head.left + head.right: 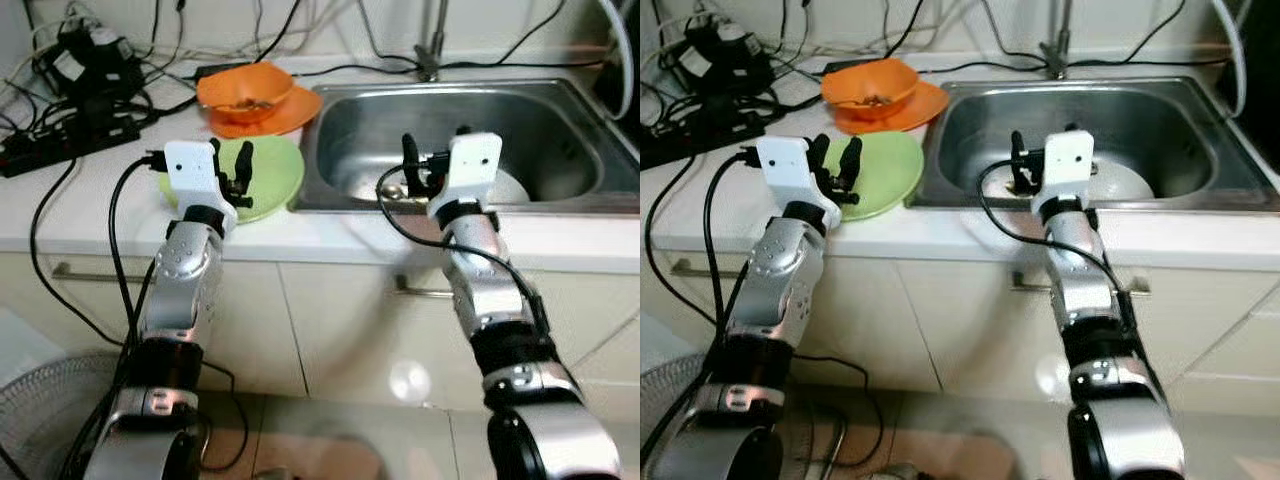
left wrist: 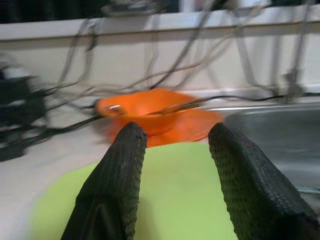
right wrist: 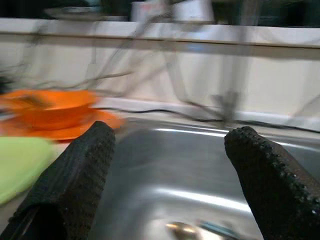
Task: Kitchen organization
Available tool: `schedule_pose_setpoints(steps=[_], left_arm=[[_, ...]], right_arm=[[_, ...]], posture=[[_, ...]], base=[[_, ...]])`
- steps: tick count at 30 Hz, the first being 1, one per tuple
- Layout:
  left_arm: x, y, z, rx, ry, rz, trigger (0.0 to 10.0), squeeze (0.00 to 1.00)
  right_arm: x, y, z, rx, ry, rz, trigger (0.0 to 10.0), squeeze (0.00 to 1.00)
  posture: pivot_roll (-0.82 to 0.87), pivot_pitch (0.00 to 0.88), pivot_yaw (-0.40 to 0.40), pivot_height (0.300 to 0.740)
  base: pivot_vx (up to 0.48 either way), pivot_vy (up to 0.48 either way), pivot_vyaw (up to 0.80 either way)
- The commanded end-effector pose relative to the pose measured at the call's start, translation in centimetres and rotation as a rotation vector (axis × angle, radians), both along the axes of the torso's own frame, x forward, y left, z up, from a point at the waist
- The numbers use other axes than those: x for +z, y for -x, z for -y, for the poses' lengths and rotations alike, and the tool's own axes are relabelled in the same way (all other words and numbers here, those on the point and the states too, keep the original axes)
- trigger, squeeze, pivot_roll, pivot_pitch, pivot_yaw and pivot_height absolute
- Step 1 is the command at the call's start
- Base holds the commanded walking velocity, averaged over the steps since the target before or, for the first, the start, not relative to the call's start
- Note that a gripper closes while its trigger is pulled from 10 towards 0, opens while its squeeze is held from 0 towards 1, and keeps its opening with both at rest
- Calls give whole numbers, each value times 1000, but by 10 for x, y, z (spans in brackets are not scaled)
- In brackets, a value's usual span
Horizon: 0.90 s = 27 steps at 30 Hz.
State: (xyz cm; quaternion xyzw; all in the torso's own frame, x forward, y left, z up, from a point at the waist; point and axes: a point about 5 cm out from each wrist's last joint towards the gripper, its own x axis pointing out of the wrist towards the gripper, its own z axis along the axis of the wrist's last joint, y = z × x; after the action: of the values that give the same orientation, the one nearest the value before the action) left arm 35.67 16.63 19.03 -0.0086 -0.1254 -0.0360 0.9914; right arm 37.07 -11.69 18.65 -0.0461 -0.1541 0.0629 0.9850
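You are looking down at a white counter (image 1: pixel 90 215) running across the upper half of the frame, with the steel sink (image 1: pixel 560 140) set into its right part. Your left gripper (image 1: pixel 232 168) is hovering over the green plate (image 1: pixel 275 175), which is lying on the counter left of centre, its right edge just beside the sink rim. In the left wrist view the two black fingers (image 2: pixel 112 190) are standing apart with nothing between them, the green surface showing through the gap. Your right gripper (image 1: pixel 432 160) is reaching over the near rim of the sink at centre right; its fingers (image 3: pixel 82 172) are also spread and holding nothing, with the basin showing between them. A pale dish (image 1: pixel 515 187) is sitting in the sink just behind the right wrist housing.

Toward the upper centre, an orange bowl (image 1: pixel 245 90) is resting on an orange plate (image 1: pixel 295 115), both close behind the green plate; something small is lying inside the bowl, too blurred to identify. Black cables and a power strip (image 1: pixel 65 145) are crowding the upper left. The faucet base (image 1: pixel 428 65) is standing at the top, behind the sink. White cabinet fronts (image 1: pixel 330 320) are filling the lower half.
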Motion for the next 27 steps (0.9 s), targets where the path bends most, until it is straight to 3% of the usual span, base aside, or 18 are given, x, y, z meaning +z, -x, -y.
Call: schedule_pose_setpoints(steps=[1, 16, 27], left_arm=[[2, 0, -1, 7, 2, 5, 10000, 0], [2, 1, -3, 15, -1, 5, 10000, 0], [5, 5, -9, 23, -14, 12, 10000, 0]], right_arm=[[2, -1, 3, -5, 11, 1, 10000, 0], [2, -1, 1, 2, 9, -1, 10000, 0], [-1, 0, -2, 7, 5, -12, 10000, 0]], posture=[[145, 56, 98, 740], [151, 57, 95, 740], [169, 68, 96, 740]], base=[[281, 0, 0], [281, 0, 0], [0, 0, 0]])
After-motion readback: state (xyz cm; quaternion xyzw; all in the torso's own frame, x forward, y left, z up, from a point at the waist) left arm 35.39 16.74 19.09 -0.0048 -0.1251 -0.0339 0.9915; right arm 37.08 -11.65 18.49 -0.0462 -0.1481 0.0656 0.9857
